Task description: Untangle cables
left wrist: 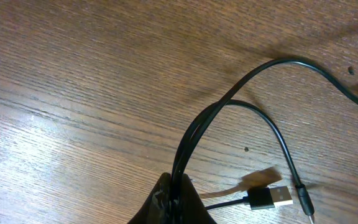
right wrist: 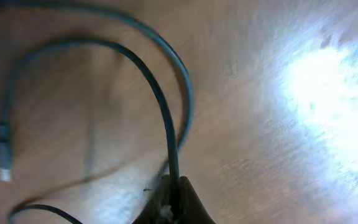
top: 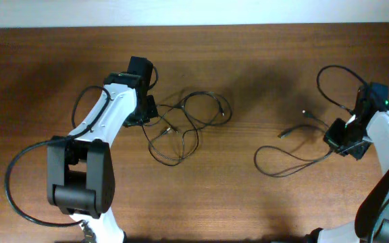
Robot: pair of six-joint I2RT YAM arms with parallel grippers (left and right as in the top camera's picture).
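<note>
While left tool [left wrist: 174, 188], right tool [right wrist: 173, 186] pinch cables [left wrist: 194, 127], wood-grain table [top: 282, 74] shows glare [right wrist: 328, 93]; white wall [top: 181, 12] beyond.

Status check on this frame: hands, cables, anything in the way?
Left hand shut on tangled cables. Right hand shut on separate cable, lying apart to the right. Nothing seen blocking either hand.

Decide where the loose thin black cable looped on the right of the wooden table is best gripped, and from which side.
Probably the bare lower curve of the thin black cable, from straight above, with the jaws across the cord. There it lies flat on the wooden table, single and uncrossed. The shut right gripper pinches it further right.
</note>
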